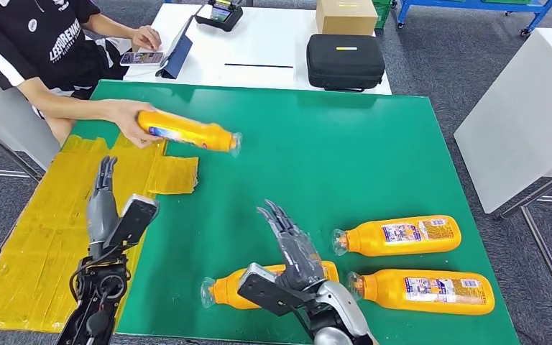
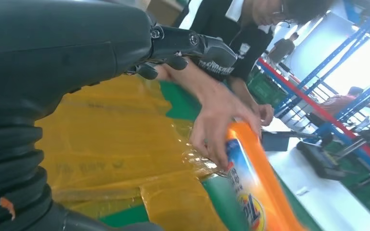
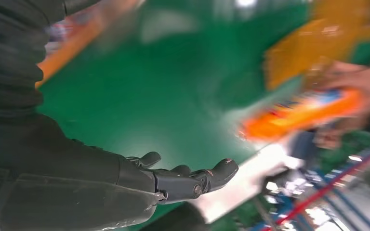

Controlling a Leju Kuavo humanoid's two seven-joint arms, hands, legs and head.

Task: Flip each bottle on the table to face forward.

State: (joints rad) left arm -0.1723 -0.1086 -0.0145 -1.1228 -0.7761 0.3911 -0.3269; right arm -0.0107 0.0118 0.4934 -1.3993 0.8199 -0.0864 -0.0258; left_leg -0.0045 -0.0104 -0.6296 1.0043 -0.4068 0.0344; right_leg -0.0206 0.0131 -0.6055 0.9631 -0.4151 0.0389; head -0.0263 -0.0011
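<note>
Three orange bottles lie on the green mat (image 1: pixel 345 151) near its front right: one (image 1: pixel 401 236) with its white label up, another (image 1: pixel 424 291) below it, also label up, and a third (image 1: pixel 233 289) partly under my right hand. My right hand (image 1: pixel 295 248) hovers open above that third bottle, fingers stretched out. A person's hand (image 1: pixel 126 118) holds a fourth orange bottle (image 1: pixel 187 131) over the mat's far left; it is also in the left wrist view (image 2: pixel 250 183) and blurred in the right wrist view (image 3: pixel 298 113). My left hand (image 1: pixel 102 208) is open and empty over the yellow sheet.
A yellow taped sheet (image 1: pixel 57 223) covers the mat's left side. A person (image 1: pixel 36 43) sits at the far left. Behind the mat a white table carries a black case (image 1: pixel 345 61), a cardboard box (image 1: pixel 346 16) and a tablet (image 1: pixel 180 50). A white cabinet (image 1: pixel 525 108) stands to the right.
</note>
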